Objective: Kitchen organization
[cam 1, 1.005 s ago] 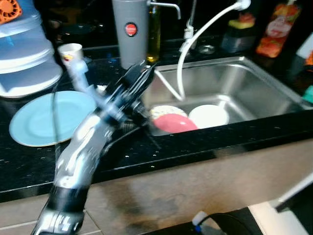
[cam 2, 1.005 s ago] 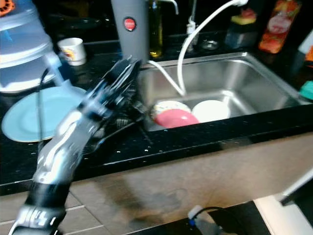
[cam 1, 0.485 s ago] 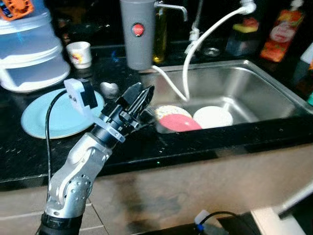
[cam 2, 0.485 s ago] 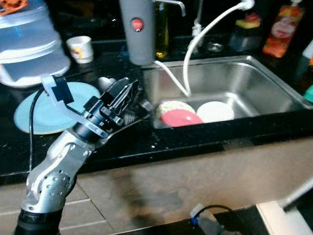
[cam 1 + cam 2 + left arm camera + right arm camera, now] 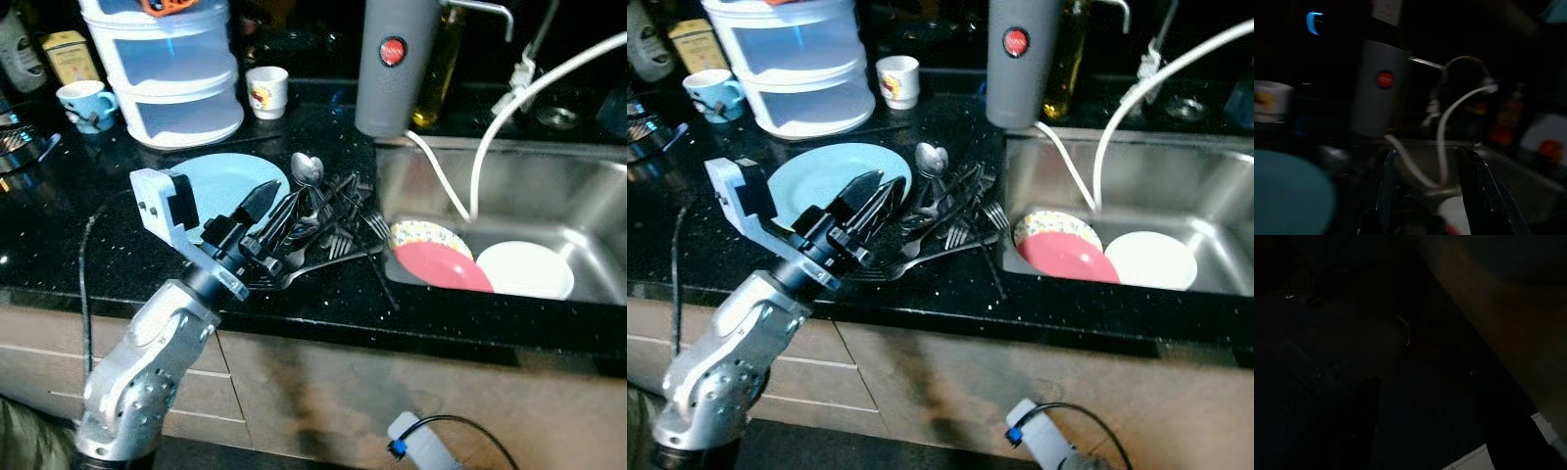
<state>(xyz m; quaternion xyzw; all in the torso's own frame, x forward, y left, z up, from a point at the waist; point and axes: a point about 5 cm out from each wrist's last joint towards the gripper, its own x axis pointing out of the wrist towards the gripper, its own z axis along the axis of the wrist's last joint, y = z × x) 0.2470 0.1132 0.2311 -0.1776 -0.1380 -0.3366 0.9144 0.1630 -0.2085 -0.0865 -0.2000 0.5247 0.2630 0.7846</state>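
Landmark: the sink [image 5: 549, 196]. On the black bench [image 5: 59, 264] just beside its left rim lies a heap of cutlery [image 5: 328, 220] — forks and spoons tangled, most handles running diagonally, tips toward the sink, two spoon bowls at the far end. A light blue plate [image 5: 211, 181] sits further out from the sink, touching the heap's edge. Inside the sink, near the left wall: a pink plate [image 5: 441, 266] over a patterned one, a white plate [image 5: 524, 269] beside it.

Left hand [image 5: 279, 208] is at the heap's near-left side, fingers narrowly parted, approx. in line w/ the handles and pointing toward the sink; whether it holds a piece, can't tell. Left arm is clearly the nearer one. Right hand: wrist view too dark, state can't tell.

Vs. 1 s ago: camera has swung left — blue cup [image 5: 86, 101] now in view; the left hand is lower and further from the sink rim.

Next move likely takes the left hand away to the left, leaving the cutlery where it lies.
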